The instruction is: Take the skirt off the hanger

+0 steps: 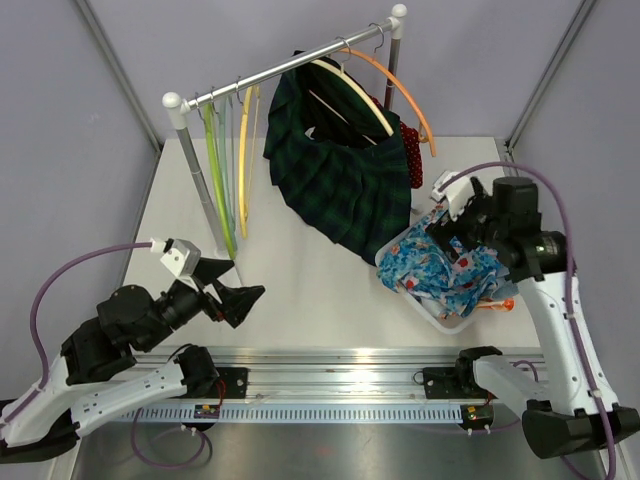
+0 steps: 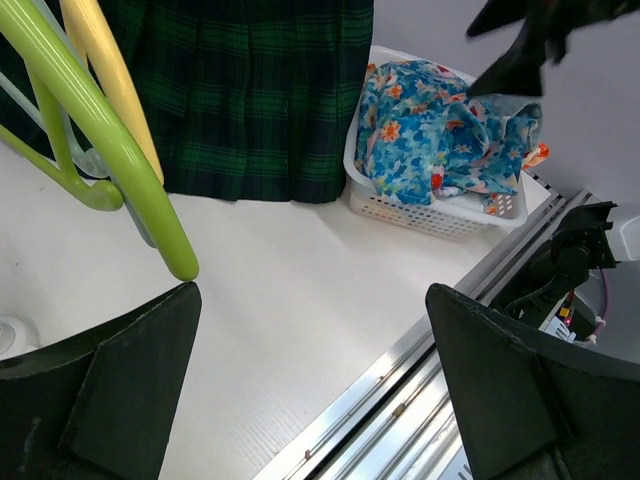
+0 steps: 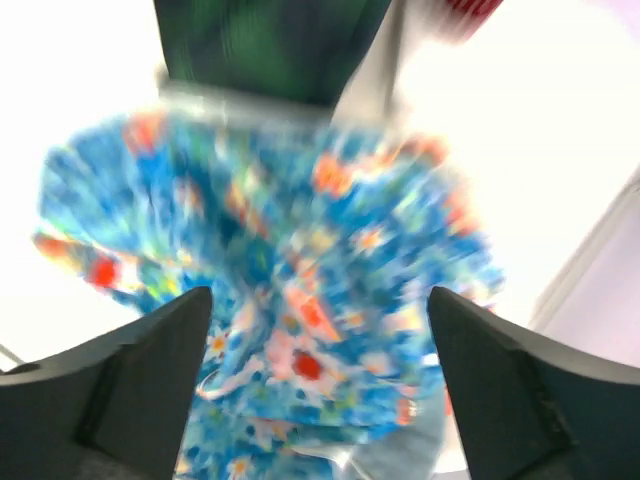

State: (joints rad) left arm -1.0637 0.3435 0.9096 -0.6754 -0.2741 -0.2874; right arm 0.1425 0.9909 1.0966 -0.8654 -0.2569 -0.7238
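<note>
Your left fingers (image 1: 238, 285) are spread wide with nothing between them, hovering above the bare counter (image 1: 310, 305) near the foot of the rack's left post. In the left wrist view they frame the white surface, with the tips of the green hanger (image 2: 110, 140) and the yellow hanger (image 2: 110, 70) just ahead of them. Your right fingers (image 1: 452, 222) are also released, standing apart over the white basket (image 1: 437, 320) at the right side of the counter. The right wrist view is blurred, but it shows the gap between them open, with the blue floral garment (image 3: 300, 230) below and not pinched. That garment lies heaped in the basket, spilling over its rim. The dark green plaid skirt (image 1: 340, 185) hangs on the cream hanger (image 1: 355, 95) from the metal rail (image 1: 250, 82). It droops down and to the right, so that its hem reaches the counter just beside the basket's far corner. An orange hanger (image 1: 405, 95) hangs next to it, and something red (image 1: 413, 155) shows behind the skirt's right edge. Neither pair of fingers touches the plaid skirt.
</note>
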